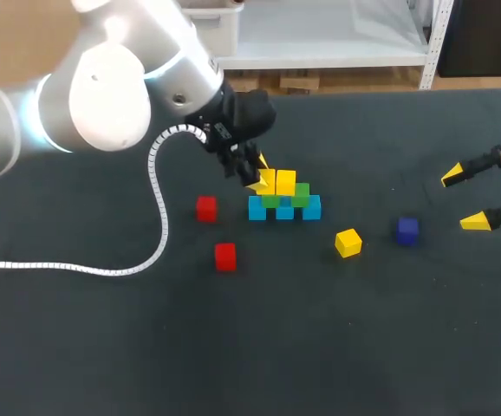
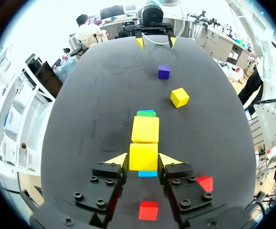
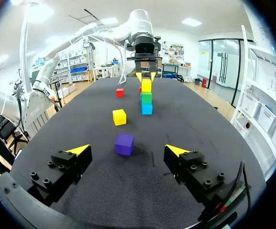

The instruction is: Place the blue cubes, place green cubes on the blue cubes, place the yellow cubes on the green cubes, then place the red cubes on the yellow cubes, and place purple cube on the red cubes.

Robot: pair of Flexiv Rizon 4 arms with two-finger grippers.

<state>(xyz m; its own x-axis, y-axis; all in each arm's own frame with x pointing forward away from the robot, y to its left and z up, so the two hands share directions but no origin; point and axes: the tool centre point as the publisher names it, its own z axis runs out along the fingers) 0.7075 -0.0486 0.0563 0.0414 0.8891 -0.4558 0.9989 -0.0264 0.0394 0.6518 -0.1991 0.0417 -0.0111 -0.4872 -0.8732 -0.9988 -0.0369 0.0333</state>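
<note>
Three blue cubes (image 1: 283, 211) stand in a row with two green cubes (image 1: 300, 195) on them. Two yellow cubes sit on the green ones. My left gripper (image 1: 257, 176) is opening around the left yellow cube (image 2: 143, 156), which rests on the stack beside the other yellow cube (image 2: 145, 129). A loose yellow cube (image 1: 348, 242) and the purple cube (image 1: 407, 229) lie right of the stack. Two red cubes (image 1: 205, 208) (image 1: 225, 256) lie to its left. My right gripper (image 1: 463, 199) stands open at the far right, and the purple cube (image 3: 123, 144) is just ahead of its fingers, untouched.
The left arm's white coiled cable (image 1: 157, 217) droops onto the dark table (image 1: 320, 347) left of the red cubes. The table's back edge (image 1: 363, 89) runs behind the stack.
</note>
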